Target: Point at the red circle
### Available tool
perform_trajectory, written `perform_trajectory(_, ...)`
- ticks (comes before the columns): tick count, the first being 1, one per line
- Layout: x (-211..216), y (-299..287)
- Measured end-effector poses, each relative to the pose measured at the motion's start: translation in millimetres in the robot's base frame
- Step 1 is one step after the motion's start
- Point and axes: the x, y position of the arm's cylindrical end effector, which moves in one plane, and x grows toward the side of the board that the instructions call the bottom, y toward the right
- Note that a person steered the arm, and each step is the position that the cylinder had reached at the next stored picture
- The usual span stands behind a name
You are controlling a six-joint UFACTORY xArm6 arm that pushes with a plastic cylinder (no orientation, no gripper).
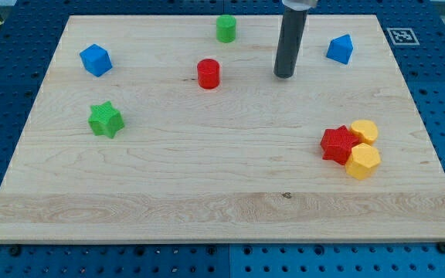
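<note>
The red circle (208, 74) stands on the wooden board in the upper middle of the view. My tip (284, 76) is the lower end of a dark rod that comes down from the view's top. It rests on the board to the right of the red circle, about a hundred pixels away and at the same height in the view. It touches no block.
A green circle (225, 28) is at the top, a blue block (96, 59) at upper left, a green star (105, 119) at left, and a blue block (340, 49) at upper right. A red block (337, 144) and two yellow blocks (364, 131) (362, 162) cluster at right.
</note>
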Motion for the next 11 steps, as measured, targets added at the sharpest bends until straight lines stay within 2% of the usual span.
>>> perform_trajectory(4,-32.4,-39.8)
perform_trajectory(11,-31.8,-130.4)
